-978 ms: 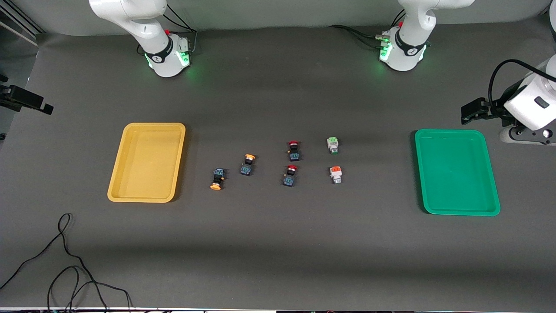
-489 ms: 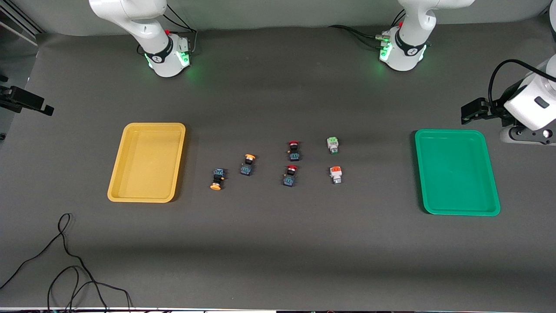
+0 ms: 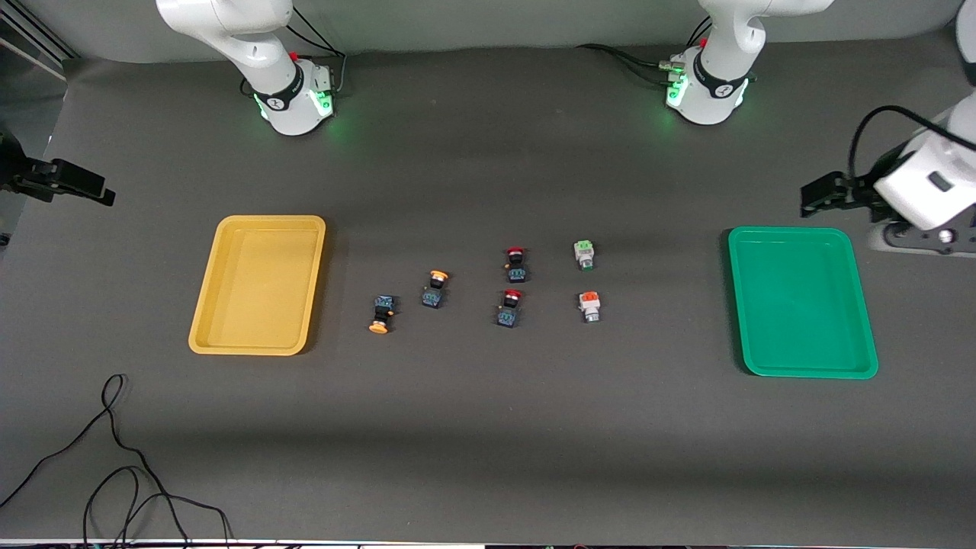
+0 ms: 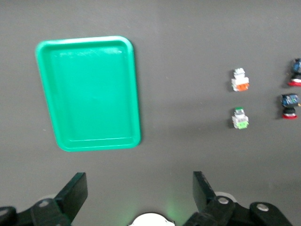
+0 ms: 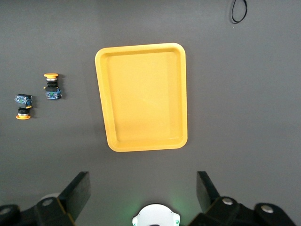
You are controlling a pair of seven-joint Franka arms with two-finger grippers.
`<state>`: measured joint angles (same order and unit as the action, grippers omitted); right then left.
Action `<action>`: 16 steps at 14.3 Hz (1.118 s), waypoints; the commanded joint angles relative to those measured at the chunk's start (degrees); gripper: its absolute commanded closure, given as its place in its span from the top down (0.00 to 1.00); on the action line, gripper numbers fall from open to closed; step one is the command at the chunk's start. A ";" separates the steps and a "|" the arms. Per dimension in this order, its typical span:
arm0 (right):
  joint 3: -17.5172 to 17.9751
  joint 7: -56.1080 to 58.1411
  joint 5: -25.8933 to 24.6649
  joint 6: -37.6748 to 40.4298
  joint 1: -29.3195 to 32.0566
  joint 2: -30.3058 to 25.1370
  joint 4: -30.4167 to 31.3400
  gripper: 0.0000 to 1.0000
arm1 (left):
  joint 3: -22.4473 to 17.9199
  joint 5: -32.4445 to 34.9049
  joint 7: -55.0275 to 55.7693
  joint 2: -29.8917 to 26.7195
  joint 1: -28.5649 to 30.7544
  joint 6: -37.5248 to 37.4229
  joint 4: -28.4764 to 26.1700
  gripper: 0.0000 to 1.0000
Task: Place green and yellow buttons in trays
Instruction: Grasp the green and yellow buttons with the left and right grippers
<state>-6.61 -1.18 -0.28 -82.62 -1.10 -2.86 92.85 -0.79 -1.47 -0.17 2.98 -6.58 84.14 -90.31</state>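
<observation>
Two yellow-capped buttons lie beside the yellow tray, and they also show in the right wrist view. A white button with a green top and one with an orange top lie nearer the green tray. My left gripper is open and empty, high beside the green tray. My right gripper is open and empty, high beside the yellow tray.
Two red-capped switches lie between the yellow-capped and the white buttons. A black cable loops on the table near the front camera at the right arm's end.
Both arms' hands have shifted slightly at the table's ends. The buttons and trays have not moved.
</observation>
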 commanded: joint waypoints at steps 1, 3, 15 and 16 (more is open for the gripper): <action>0.20 0.48 -0.69 -1.05 0.22 -0.14 0.40 1.00 | 0.35 -0.82 5.24 -1.22 -5.61 2.60 -4.60 1.00; 0.02 0.39 -0.25 -0.87 -0.04 2.75 -1.61 1.00 | 1.40 -0.90 14.63 -1.22 -10.98 7.16 -7.23 1.00; 0.73 -12.07 8.00 -3.67 -8.64 7.42 -2.51 1.00 | 4.22 -0.03 36.03 -0.52 -26.47 30.96 -25.41 1.00; 0.73 -15.05 8.71 -5.25 -10.40 8.56 -2.33 1.00 | 4.22 0.06 36.03 0.09 -26.38 35.17 -27.96 1.00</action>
<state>-5.69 -11.05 6.83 -85.74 -8.90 2.88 91.31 3.53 -2.05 35.29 3.53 -32.93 112.38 -112.25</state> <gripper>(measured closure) 0.000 0.000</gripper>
